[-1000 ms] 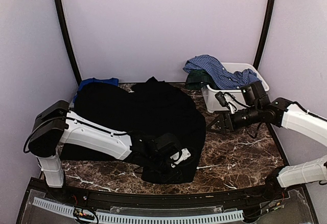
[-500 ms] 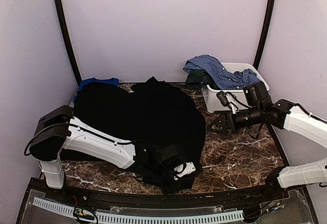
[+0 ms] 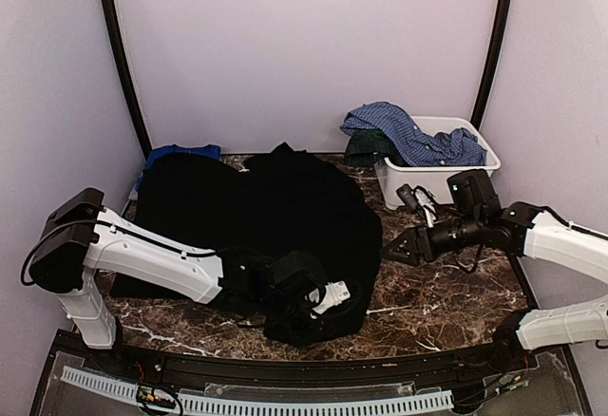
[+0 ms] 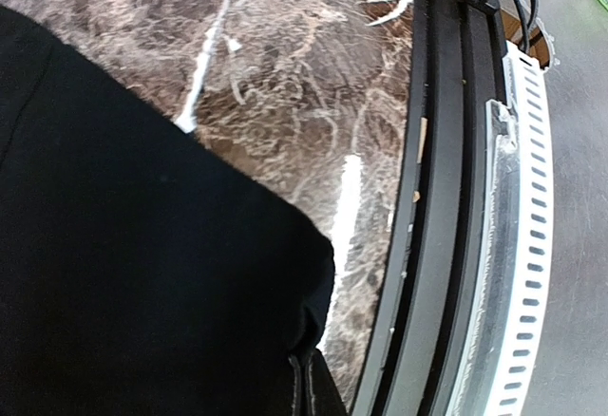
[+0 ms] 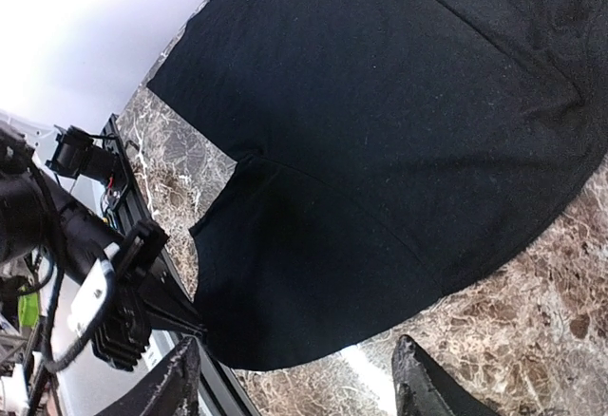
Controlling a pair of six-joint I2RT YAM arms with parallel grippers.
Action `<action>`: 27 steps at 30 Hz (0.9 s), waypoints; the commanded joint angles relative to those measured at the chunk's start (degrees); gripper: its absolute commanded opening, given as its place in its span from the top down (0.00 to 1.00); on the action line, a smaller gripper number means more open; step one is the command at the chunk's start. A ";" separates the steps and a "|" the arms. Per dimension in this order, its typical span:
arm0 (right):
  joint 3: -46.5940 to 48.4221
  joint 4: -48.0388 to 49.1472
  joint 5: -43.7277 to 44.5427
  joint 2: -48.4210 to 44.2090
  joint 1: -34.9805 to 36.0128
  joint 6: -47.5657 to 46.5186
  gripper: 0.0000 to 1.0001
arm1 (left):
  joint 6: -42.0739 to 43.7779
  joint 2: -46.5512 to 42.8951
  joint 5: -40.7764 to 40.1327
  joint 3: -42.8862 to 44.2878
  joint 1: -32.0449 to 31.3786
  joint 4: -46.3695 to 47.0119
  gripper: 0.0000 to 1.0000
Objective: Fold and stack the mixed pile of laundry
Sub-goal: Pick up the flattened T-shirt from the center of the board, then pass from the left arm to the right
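Note:
A large plain black garment lies spread over the marble table. My left gripper is shut on its near front corner; in the left wrist view the closed fingers pinch the black cloth close to the table's front edge. My right gripper is open and empty, just off the garment's right edge; its fingertips frame the black cloth. A blue checked shirt and a dark green plaid piece hang over the bin. A royal-blue tee lies at the back left. No red-orange piece is in view.
A white plastic bin stands at the back right, behind my right arm. The black front rail runs close to my left gripper. Bare marble shows right of the garment. Curved walls enclose the table.
My left gripper has closed on the garment's front corner. My right gripper has moved left and down toward the garment's right edge.

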 commanded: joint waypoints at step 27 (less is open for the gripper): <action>-5.45 8.73 7.74 16.49 5.92 19.86 0.63 | 7.58 -9.81 -2.95 -4.95 2.70 2.85 1.00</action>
